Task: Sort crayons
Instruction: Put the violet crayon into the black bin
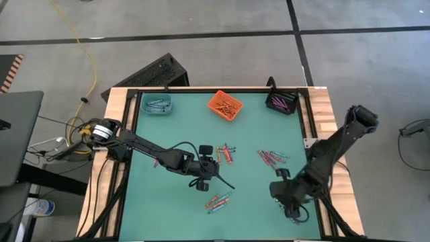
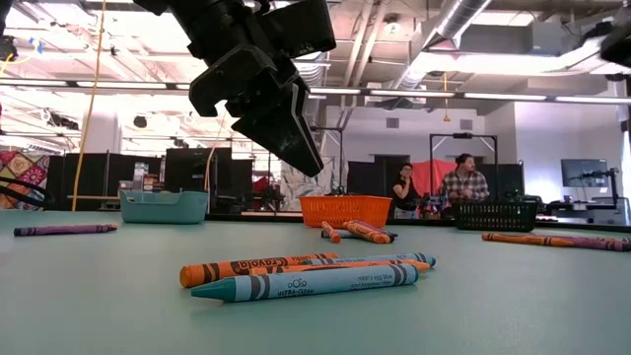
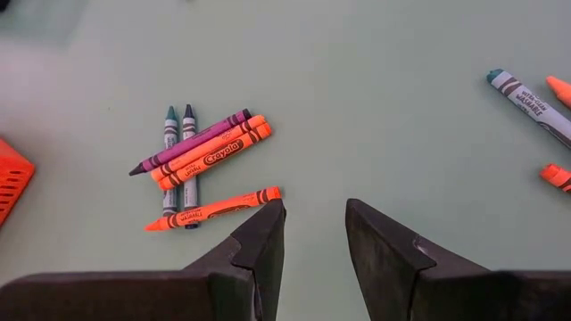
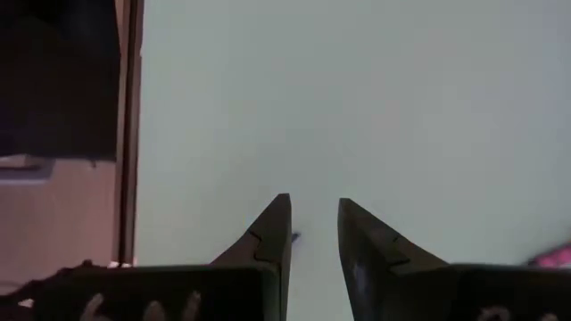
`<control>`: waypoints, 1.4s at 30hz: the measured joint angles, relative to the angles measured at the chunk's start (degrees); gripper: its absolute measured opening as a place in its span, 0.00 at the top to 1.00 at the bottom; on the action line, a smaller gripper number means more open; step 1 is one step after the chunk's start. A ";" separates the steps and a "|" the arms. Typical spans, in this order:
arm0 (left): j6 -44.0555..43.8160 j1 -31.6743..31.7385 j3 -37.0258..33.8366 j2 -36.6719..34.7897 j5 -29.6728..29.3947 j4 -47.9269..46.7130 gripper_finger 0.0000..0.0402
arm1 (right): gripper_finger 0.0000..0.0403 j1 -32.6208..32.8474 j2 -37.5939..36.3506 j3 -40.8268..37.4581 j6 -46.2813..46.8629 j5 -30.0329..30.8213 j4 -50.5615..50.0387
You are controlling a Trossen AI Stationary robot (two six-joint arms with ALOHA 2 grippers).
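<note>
Teal bin (image 1: 156, 104) upper left of the high view, on the green bench (image 1: 168, 195), a few bluish crayons inside.

My left arm comes in from the left edge of the high view. My left hand (image 1: 207, 160) sits near frame centre, above the bench. In the left wrist view the fingers (image 3: 263, 236) stand apart with bare bench between them; released, holding nothing. In the low view the same hand (image 2: 286, 128) hangs clear above the surface, upper left of centre.

Just right of that hand in the high view: small crayon cluster (image 1: 227, 154), orange, purple and blue-grey sticks lying crossed and touching. The left wrist view shows the same pile (image 3: 201, 160) at centre left, with one orange crayon (image 3: 214, 209) lying across the lower ends of its two blue-grey ones.

Below centre in the high view: second group (image 1: 219, 200), orange and blue. These fill the foreground of the low view, an orange crayon (image 2: 256, 266) touching a teal-blue one (image 2: 306, 283).

Orange bin (image 1: 225, 105) top centre, orange crayons inside.

Third loose group (image 1: 271, 158) right of centre, reddish, pink and blue mixed.

Black bin (image 1: 283, 101) upper right, pink-purple crayons inside.

My right hand (image 1: 293, 196) lower right of the high view, near the bench's right edge. Right wrist view: fingers (image 4: 272, 236) parted, nothing between them, plain bench ahead.

Low view background: two people right of centre, far behind the bench.
</note>
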 joint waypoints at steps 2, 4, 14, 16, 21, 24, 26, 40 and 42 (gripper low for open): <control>-0.01 0.00 0.01 0.00 0.00 0.01 0.72 | 0.78 2.40 0.46 0.00 3.91 1.22 0.15; -0.01 0.00 -0.01 0.00 0.02 -0.01 0.72 | 0.78 4.76 1.20 0.00 8.08 2.37 0.35; -0.01 0.02 0.01 0.00 0.00 -0.01 0.72 | 0.78 14.15 9.64 0.03 27.56 1.52 4.59; 0.01 0.02 0.01 0.00 0.00 -0.01 0.72 | 0.78 15.44 11.31 0.04 32.49 0.15 4.88; 0.01 0.02 0.01 0.00 0.00 -0.01 0.72 | 0.78 19.33 14.38 0.87 44.42 -0.91 5.16; 0.11 0.00 0.01 0.00 0.02 0.00 0.72 | 0.78 21.24 16.06 2.71 48.80 -0.91 4.88; 0.66 0.00 0.01 0.00 -0.01 -0.01 0.72 | 0.78 22.19 17.14 3.96 51.14 -0.83 4.74; 0.59 0.02 0.01 0.00 -0.09 -0.01 0.72 | 0.78 23.78 23.99 10.14 58.42 -0.89 -6.87; 0.78 0.02 0.01 0.00 -0.11 -0.01 0.72 | 0.78 23.78 24.40 10.44 58.44 -0.97 -7.18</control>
